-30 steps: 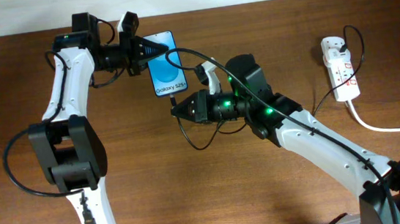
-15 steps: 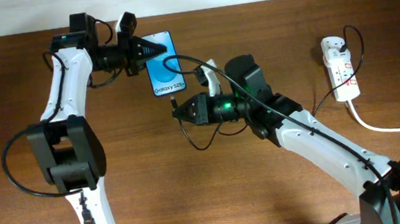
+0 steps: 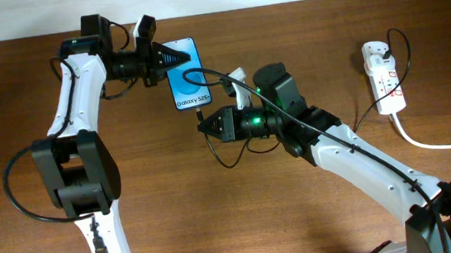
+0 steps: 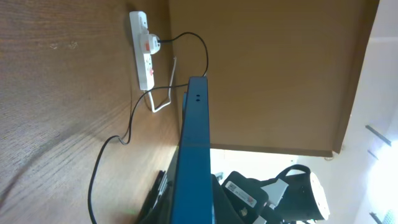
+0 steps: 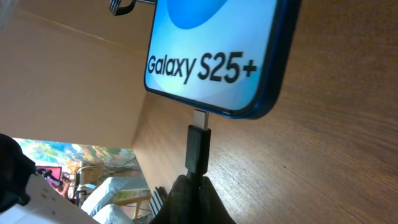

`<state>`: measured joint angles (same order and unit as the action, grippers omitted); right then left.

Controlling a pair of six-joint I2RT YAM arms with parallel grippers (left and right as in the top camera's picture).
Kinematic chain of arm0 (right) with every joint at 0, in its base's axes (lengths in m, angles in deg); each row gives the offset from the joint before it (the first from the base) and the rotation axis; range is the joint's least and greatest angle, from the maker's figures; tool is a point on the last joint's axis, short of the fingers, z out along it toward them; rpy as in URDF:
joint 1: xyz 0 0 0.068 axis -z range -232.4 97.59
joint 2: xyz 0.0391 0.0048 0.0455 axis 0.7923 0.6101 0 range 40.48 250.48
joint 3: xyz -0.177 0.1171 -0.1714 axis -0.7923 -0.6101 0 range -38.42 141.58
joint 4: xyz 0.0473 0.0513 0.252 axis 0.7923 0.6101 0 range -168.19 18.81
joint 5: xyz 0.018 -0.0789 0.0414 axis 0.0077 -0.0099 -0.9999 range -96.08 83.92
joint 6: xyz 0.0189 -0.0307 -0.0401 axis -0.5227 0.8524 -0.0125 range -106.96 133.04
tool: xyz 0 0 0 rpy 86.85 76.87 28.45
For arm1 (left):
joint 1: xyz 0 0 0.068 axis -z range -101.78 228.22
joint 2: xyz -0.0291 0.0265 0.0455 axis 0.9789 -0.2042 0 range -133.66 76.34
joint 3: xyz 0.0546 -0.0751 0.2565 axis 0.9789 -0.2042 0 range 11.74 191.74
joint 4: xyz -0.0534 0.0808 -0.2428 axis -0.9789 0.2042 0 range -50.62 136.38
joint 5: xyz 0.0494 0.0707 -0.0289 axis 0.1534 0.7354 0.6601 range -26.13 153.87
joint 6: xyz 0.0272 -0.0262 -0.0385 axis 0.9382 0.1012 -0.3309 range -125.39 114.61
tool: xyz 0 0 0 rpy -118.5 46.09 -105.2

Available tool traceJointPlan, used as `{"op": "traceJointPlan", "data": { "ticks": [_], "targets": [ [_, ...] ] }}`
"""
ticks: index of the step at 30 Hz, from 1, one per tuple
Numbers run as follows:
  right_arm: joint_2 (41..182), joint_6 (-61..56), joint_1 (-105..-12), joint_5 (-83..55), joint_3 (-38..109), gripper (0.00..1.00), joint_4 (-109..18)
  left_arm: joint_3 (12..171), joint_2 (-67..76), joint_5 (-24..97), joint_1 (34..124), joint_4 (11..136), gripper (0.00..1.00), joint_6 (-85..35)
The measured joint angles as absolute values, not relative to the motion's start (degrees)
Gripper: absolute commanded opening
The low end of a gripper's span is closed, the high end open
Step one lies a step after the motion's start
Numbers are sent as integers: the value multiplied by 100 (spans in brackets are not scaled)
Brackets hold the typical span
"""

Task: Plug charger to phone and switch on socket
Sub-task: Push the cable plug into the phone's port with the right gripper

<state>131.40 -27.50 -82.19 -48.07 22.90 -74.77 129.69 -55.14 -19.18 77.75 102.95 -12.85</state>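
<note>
The phone (image 3: 186, 74) has a lit blue screen reading "Galaxy S25+". My left gripper (image 3: 171, 59) is shut on its far end and holds it tilted over the table. It shows edge-on in the left wrist view (image 4: 194, 155) and from below in the right wrist view (image 5: 217, 50). My right gripper (image 3: 203, 126) is shut on the charger's small black plug (image 5: 198, 149). The plug's metal tip touches the phone's bottom edge at the port. The thin black cable (image 3: 229, 72) loops back to the white socket strip (image 3: 385, 78) at the far right, also in the left wrist view (image 4: 144, 50).
The thick white cord (image 3: 435, 144) runs from the strip off the right edge. The wooden table (image 3: 218, 218) ends at a pale wall along the back. A loop of black cable (image 3: 224, 158) hangs under the right gripper.
The phone and the right gripper with the plug have shifted slightly; the plug tip now sits against the phone's bottom edge. The left arm has barely moved.
</note>
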Motion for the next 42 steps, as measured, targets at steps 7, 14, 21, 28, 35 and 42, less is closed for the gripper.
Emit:
{"op": "traceJointPlan", "data": {
  "ticks": [7,14,21,28,35,42],
  "targets": [
    [13096,-2723,-8219,-4807,2290,4,-7477,12969,-5514,-1769,7775,10295,0,-1285],
    [13096,-2728,-8219,-4807,2290,4,-7479,12969,-5514,-1832,7783,10295,0,-1285],
    [13096,-2730,-8219,-4807,2290,4,-7503,12969,-5514,-1996,7788,10295,0,-1285],
    [13096,-2730,-8219,-4807,2290,4,-7549,12969,-5514,-2003,7788,10282,0,-1285],
    [13096,-2732,-8219,-4807,2290,4,-7566,12969,-5514,-1990,7814,10212,0,-1285],
    [13096,-2734,-8219,-4805,2290,4,-7562,12969,-5514,-1992,7860,10208,0,-1290]
  ]
}}
